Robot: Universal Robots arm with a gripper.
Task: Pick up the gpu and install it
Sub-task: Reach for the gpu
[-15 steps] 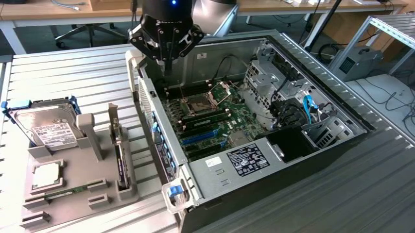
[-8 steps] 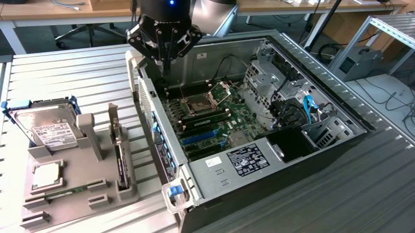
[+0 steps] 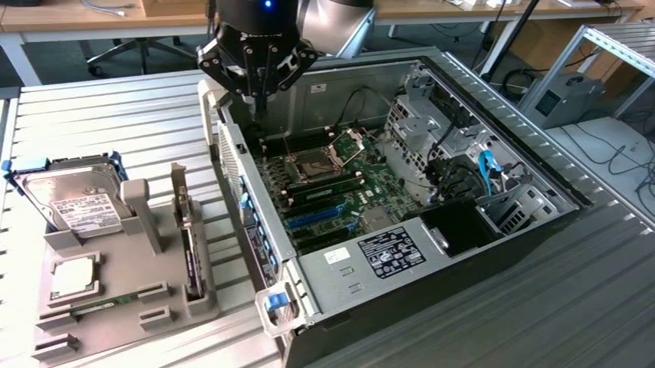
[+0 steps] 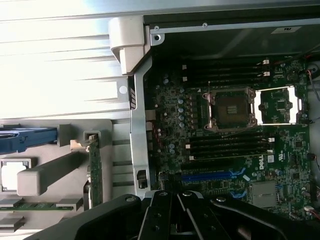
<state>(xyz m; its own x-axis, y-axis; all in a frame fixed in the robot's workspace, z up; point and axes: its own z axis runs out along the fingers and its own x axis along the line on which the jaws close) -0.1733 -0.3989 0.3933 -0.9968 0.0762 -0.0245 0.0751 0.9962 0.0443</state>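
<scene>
The gpu [image 3: 189, 230] stands on edge in a slot of the grey holder [image 3: 123, 322] on the exterior view's left, a thin green card with its silver bracket end pointing up. It appears edge-on as the gpu [image 4: 95, 170] in the wrist view. My gripper [image 3: 259, 103] hangs shut and empty over the rear corner of the open computer case [image 3: 230, 153], above and to the right of the card and apart from it. My gripper's black linkage [image 4: 172, 212] shows over the motherboard [image 4: 175, 100], whose blue slots [image 4: 210, 176] are bare.
The holder also carries a silver hard drive [image 3: 77, 199], a square processor [image 3: 72, 277] and a memory stick [image 3: 103, 304]. Inside the case are an open processor socket [image 3: 307, 165], blue slots [image 3: 312, 217], a drive cage [image 3: 511, 211] and cables [image 3: 461, 176].
</scene>
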